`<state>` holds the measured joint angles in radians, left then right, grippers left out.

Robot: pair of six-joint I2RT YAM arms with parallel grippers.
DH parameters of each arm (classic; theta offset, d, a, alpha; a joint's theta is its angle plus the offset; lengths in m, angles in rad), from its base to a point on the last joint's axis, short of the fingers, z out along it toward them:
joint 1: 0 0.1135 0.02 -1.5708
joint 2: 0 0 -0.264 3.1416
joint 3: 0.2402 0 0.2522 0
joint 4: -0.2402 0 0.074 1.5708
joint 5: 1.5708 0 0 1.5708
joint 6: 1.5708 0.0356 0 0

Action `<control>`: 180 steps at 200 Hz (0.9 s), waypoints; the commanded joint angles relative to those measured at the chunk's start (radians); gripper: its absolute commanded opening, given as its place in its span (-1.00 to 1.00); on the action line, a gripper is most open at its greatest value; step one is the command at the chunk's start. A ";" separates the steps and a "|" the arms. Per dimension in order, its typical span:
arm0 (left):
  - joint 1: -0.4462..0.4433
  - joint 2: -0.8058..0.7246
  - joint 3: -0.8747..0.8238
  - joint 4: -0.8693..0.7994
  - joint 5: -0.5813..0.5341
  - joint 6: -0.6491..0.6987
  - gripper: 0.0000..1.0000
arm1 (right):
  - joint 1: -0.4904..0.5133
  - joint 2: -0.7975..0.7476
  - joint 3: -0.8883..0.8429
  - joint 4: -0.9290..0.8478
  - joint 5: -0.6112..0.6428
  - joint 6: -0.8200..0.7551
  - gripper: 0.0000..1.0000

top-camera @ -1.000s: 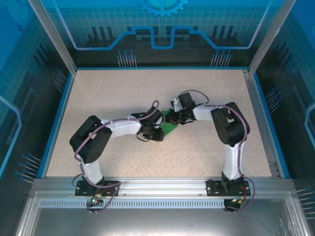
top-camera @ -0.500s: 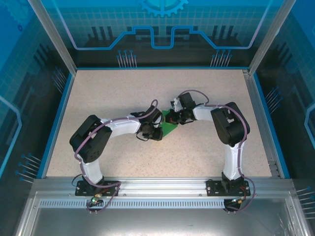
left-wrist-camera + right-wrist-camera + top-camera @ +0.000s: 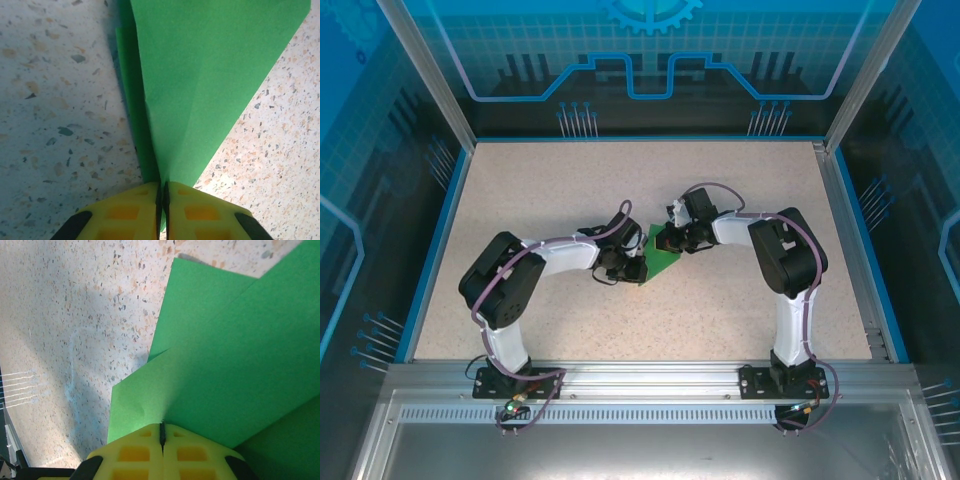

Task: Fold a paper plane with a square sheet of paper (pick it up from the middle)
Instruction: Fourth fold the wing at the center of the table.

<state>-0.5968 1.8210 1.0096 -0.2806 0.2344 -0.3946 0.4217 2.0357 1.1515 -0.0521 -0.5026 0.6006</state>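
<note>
Paper plane (image 3: 210, 90) in the making, a creased green wedge, is held at both ends. In the left wrist view the left gripper (image 3: 162, 187) has its yellow fingers pressed together on the narrow tip. From there the paper runs straight ahead, widening as it goes, with a second layer showing along its left edge. In the right wrist view the right gripper (image 3: 162, 427) is also closed, and a folded edge seems to be nipped in its seam while overlapping green layers spread beyond it. From above, the paper plane lies on the speckled table (image 3: 540, 190) near its middle, between the two grippers. Its long axis runs diagonally from the left one to the right, so neither arm is nearer. I judge any next fold must turn about that line.
</note>
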 commanded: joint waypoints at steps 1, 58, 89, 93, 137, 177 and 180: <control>0.019 0.038 -0.044 -0.011 0.004 -0.013 -0.75 | -0.018 0.028 0.001 -0.061 0.030 -0.024 -0.96; 0.043 0.051 -0.064 -0.001 0.026 -0.015 -0.82 | -0.018 -0.019 0.002 -0.064 0.030 -0.030 -0.90; 0.047 0.063 -0.071 0.004 0.029 -0.014 -0.82 | -0.017 -0.082 0.001 -0.060 0.038 -0.026 -0.73; 0.046 0.065 -0.072 0.005 0.029 -0.014 -0.83 | -0.018 -0.095 0.001 -0.058 0.039 -0.024 -0.69; 0.054 0.090 -0.086 0.036 0.059 -0.017 -0.85 | 0.010 -0.183 -0.060 0.007 -0.017 0.046 -0.67; 0.066 0.090 -0.091 0.043 0.074 -0.018 -0.87 | 0.095 -0.197 -0.183 0.165 -0.007 0.232 -0.84; 0.068 0.089 -0.092 0.044 0.075 -0.018 -0.87 | 0.099 -0.197 -0.191 0.177 -0.002 0.244 -0.85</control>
<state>-0.5381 1.8347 0.9714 -0.2142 0.3656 -0.3950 0.4690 1.8454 1.0328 0.0284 -0.4961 0.7044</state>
